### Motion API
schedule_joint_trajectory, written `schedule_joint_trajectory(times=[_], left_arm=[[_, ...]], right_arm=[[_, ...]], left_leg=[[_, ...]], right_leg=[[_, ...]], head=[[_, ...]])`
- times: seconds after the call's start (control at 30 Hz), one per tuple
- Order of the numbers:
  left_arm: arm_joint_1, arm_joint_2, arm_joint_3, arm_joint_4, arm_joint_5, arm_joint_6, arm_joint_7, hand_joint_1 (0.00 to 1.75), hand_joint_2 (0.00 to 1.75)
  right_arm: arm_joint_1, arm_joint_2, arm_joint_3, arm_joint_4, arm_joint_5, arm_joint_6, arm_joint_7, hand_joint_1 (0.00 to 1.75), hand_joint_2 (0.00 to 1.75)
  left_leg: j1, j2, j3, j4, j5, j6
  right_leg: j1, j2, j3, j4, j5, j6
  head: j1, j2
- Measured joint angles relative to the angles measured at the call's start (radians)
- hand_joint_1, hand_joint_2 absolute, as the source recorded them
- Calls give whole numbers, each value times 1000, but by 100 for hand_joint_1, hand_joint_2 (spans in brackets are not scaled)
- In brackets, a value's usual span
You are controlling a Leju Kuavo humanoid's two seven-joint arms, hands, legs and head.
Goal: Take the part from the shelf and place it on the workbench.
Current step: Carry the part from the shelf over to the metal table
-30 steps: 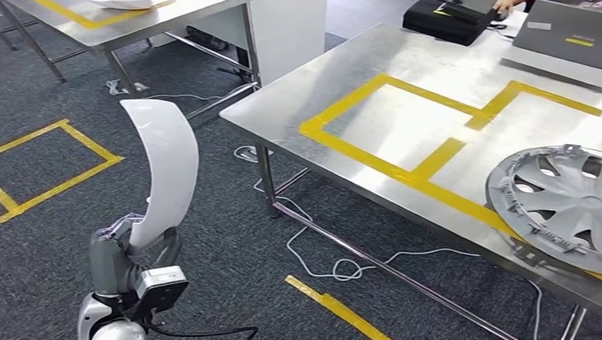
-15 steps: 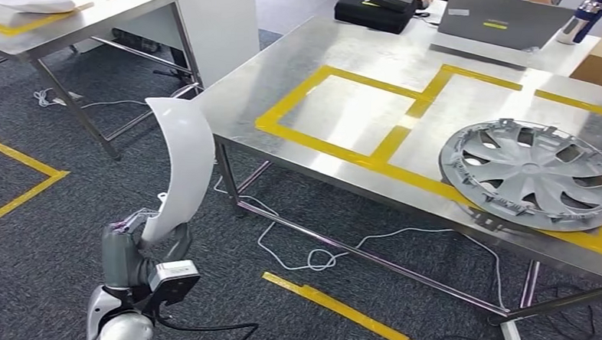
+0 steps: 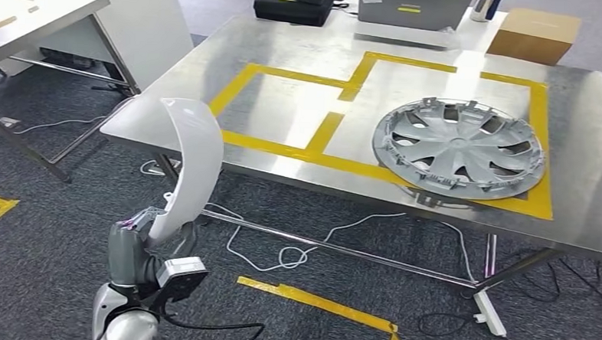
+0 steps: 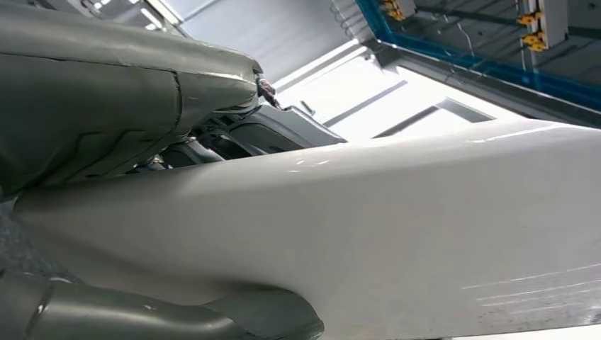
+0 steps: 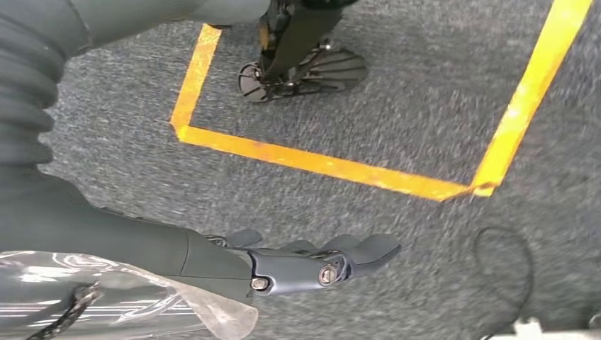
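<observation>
White, smooth and shiny: a long curved part [image 3: 190,159], bent like a banana peel, standing up tall just off the near left corner of the counter [image 3: 581,190], over the carpet and not on the steel top. Held at its lower end by the left hand [image 3: 137,251], with a thick grey thumb [image 4: 120,106] pressed on one side and dark fingers [image 4: 163,319] wrapped round the other. Seen close in the left wrist view as a wide, glossy white skin [image 4: 368,234] with small bright glints.

Shiny steel for the counter, flat and a bit scratched, with yellow tape [image 3: 283,148] making square boxes on top. Inside the box at the right of the counter, a round grey plastic wheel cover [image 3: 458,147], lying flat, with curved spokes and little clips round its rim. At the far edge of the counter, a black case [image 3: 294,4], a grey laptop [image 3: 412,6] and a brown cardboard box [image 3: 534,34].

Under the counter, thin steel legs and a loose white cable [image 3: 302,250] curling on rough dark grey carpet [image 3: 41,266]. More yellow tape strips [image 3: 315,302] stuck on the carpet near the counter.

Right hand [image 5: 312,261] hanging low over the carpet, dark fingers stretched out nearly flat and a little apart, holding nothing.
</observation>
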Motion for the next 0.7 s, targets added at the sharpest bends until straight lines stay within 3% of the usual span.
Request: schedule_joint_trajectory(times=[0.07, 0.1, 0.17, 0.2, 0.27, 0.33, 0.4, 0.43, 0.47, 0.5, 0.57, 0.63, 0.7], left_arm=[[-3, -1, 0, 4, -4, 2, 1, 175, 175], [-5, -1, 1, 7, -7, 4, 2, 175, 175], [-7, -3, 2, 12, -12, 7, 4, 175, 175], [-9, -5, 3, 15, -12, 8, 5, 175, 175], [-12, -10, 4, 18, -15, 9, 6, 175, 175], [-13, -13, 6, 22, -16, 10, 6, 175, 175], [-12, -13, 9, 27, -17, 10, 6, 175, 175], [-12, -13, 10, 30, -16, 10, 6, 175, 175], [-13, -13, 11, 32, -17, 10, 6, 175, 175], [-13, -13, 11, 33, -17, 10, 6, 175, 175], [-14, -14, 12, 35, -17, 10, 6, 175, 175], [-15, -14, 12, 35, -17, 10, 6, 175, 175], [-17, -15, 12, 35, -17, 11, 6, 175, 175]], right_arm=[[-2, 1, -2, 0, 4, 0, 4, 0, 175], [-2, 1, -3, 0, 6, 0, 6, 0, 175], [0, 1, -3, 0, 11, 0, 11, 0, 175], [3, 1, -4, 0, 12, 0, 13, 0, 175], [6, 1, -4, 0, 13, -1, 14, 0, 175], [2, 1, -4, 0, 13, -1, 14, 0, 175], [1, 1, -4, 0, 13, -1, 14, 0, 175], [2, 1, -4, 0, 13, -1, 14, 0, 175], [3, 1, -4, 0, 13, -1, 14, 0, 175], [4, 1, -4, 0, 14, -1, 14, 0, 175], [1, 1, -4, 0, 14, -1, 14, 0, 175], [-1, 1, -4, 0, 14, -1, 14, 0, 175], [0, 1, -5, 0, 15, -1, 15, 0, 175]], left_leg=[[1, -40, 54, -120, 46, 12], [1, -53, 66, -149, 51, 15], [-1, -46, 69, -162, 50, 19], [0, -36, 69, -166, 54, 23], [3, -11, 71, -176, 62, 35], [1, 16, 70, -178, 63, 40], [0, 45, 69, -177, 62, 40], [0, 58, 69, -177, 62, 39], [0, 70, 70, -177, 60, 37], [-1, 80, 72, -176, 59, 34], [-7, 98, 77, -174, 53, 25], [-13, 114, 80, -172, 49, 15], [-10, 124, 82, -171, 45, 5]], right_leg=[[1, 24, -5, 3, 3, 7], [0, 34, -9, 4, 6, 13], [-4, 51, -20, 1, 13, 27], [-5, 44, -26, 3, 12, 33], [-2, -4, -53, 47, -18, 43], [-2, -55, -111, 172, -84, 52], [-5, -67, -161, 285, -125, 59], [-6, -69, -160, 289, -118, 61], [-7, -75, -135, 250, -94, 62], [-8, -89, -92, 178, -61, 61], [-3, -130, -13, 42, -21, 52], [1, -143, 12, -1, -17, 39], [0, -120, 10, -1, -13, 27]], head=[[0, 0], [1, 0], [1, 0], [2, 0], [10, 0], [17, 0], [17, 0], [18, 0], [18, 0], [18, 0], [17, 0], [14, 0], [13, 0]])
